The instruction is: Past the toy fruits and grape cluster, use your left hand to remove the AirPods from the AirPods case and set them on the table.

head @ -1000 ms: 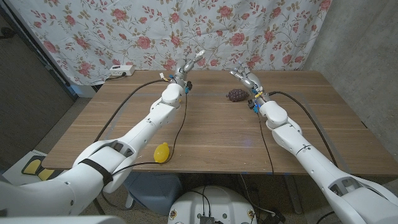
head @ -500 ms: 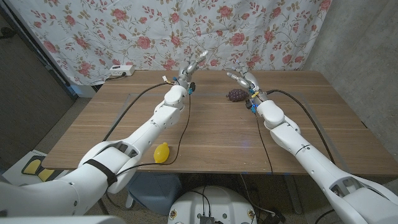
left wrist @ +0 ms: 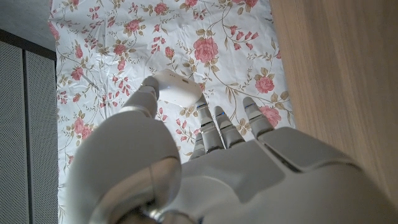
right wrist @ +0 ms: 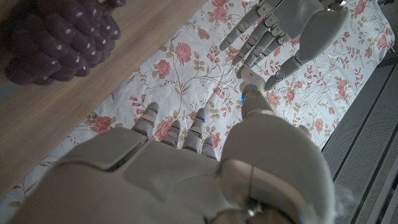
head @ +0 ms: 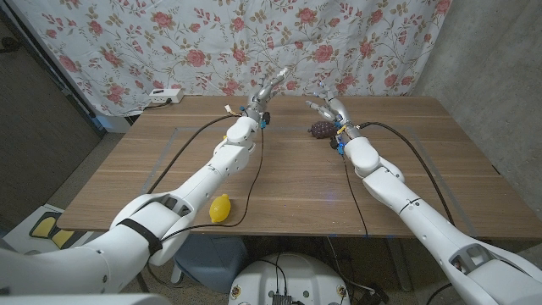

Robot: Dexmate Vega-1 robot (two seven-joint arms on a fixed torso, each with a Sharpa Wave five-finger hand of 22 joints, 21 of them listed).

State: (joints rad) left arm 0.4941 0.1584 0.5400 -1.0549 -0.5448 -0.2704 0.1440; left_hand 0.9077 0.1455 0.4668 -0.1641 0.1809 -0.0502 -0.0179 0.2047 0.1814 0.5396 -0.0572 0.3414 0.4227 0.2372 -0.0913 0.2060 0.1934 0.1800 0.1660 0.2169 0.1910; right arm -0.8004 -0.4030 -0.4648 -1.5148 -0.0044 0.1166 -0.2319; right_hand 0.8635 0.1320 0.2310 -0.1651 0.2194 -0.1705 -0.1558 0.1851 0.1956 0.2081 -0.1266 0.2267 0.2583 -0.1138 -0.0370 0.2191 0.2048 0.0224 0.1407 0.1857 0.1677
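Note:
My left hand (head: 271, 85) is raised over the table's far edge, in front of the floral cloth. In the left wrist view it pinches a small white rounded AirPods case (left wrist: 178, 91) between thumb and fingers; whether the lid is up I cannot tell. My right hand (head: 327, 108) hangs a short way to the right of it with its fingers spread and nothing in them. A dark purple grape cluster (head: 320, 130) lies on the table just below the right hand, also seen close up as the grape cluster (right wrist: 59, 34). The left hand (right wrist: 283, 31) appears beyond my right hand's fingers (right wrist: 186, 134).
A yellow toy lemon (head: 220, 207) lies near the table's front edge on the left. A white power strip (head: 165, 96) sits behind the back left corner. Black cables (head: 182, 140) trail across the wooden table (head: 288, 182) from both wrists.
My left hand has moved right and my right hand slightly left, so the two hands are closer together at the table's far edge.

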